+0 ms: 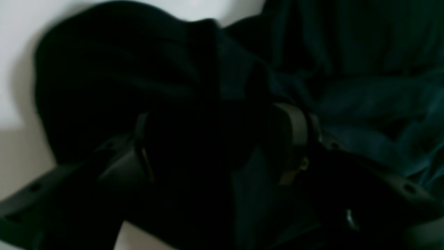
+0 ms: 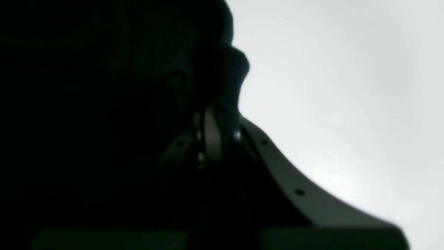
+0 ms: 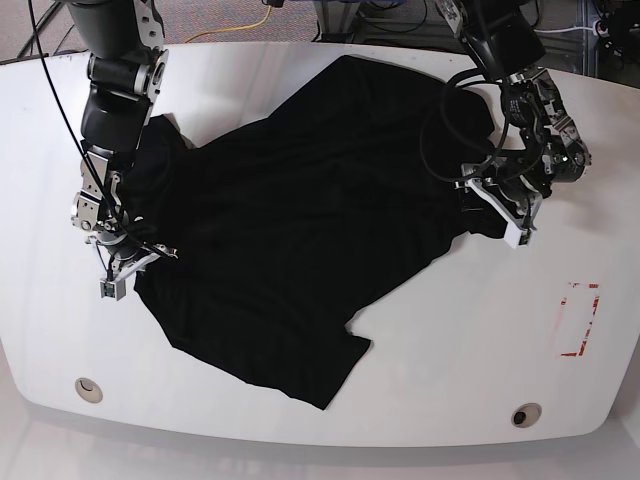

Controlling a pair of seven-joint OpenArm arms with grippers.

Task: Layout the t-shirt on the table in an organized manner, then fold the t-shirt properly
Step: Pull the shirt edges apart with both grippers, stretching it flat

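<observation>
Base view shows the t-shirt (image 3: pixel 300 230) spread crumpled on the table (image 3: pixel 450 350) between both grippers. Left gripper (image 1: pixel 222 139) stands spread, cloth apparently loose between its fingers; right gripper (image 2: pixel 216 133) pinches the shirt's edge.

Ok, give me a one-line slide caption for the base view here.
Black t-shirt spread diagonally across the white table, each claw at an opposite edge: right claw, left claw.
</observation>
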